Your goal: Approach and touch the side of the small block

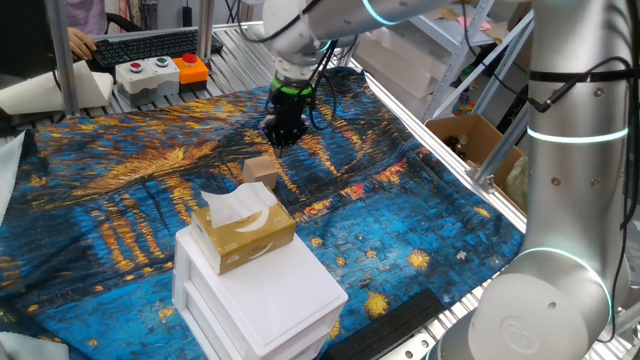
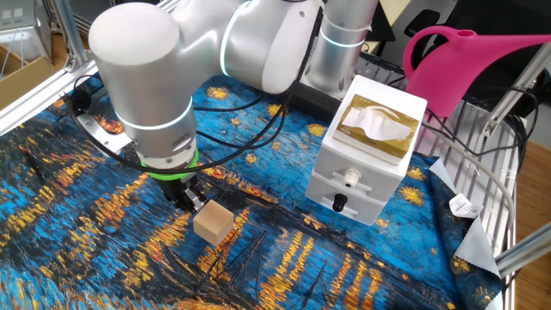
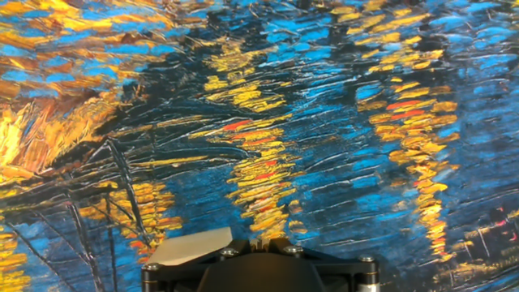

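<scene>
Your claw [image 2: 191, 200] sits low, just beside the small block [image 2: 213, 221] at lower left. I cannot tell if it is wide or narrow. Slide it gently until it touches the block's side.

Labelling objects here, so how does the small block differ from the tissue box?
The small block is a plain tan cube; the tissue box is yellow-gold and oblong, with white tissue poking from its top. The block is much smaller. It lies on the painted cloth beside the gripper, while the tissue box sits on the white drawer box. Both are box-shaped.
</scene>
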You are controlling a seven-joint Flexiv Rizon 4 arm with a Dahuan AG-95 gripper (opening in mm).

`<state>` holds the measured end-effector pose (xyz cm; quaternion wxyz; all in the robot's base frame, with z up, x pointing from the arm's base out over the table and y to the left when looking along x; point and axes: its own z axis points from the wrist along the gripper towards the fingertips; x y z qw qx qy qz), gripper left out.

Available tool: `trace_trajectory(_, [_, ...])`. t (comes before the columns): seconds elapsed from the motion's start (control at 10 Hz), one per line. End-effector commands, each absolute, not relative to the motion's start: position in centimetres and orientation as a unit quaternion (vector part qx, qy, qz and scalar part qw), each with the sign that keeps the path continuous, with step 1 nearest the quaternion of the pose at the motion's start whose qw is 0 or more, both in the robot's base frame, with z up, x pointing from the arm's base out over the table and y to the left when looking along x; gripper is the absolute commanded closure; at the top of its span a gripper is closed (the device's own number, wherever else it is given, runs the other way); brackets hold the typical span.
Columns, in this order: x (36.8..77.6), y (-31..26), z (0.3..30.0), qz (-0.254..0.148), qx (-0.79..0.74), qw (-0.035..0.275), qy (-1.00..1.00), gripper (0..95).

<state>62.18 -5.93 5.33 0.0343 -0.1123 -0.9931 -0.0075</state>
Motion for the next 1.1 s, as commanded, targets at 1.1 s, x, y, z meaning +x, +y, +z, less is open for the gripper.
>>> trace_trajectory(1.1, [62.9, -6.1, 4.0, -0.009, -0.118, 0.039, -0.992, 95.0])
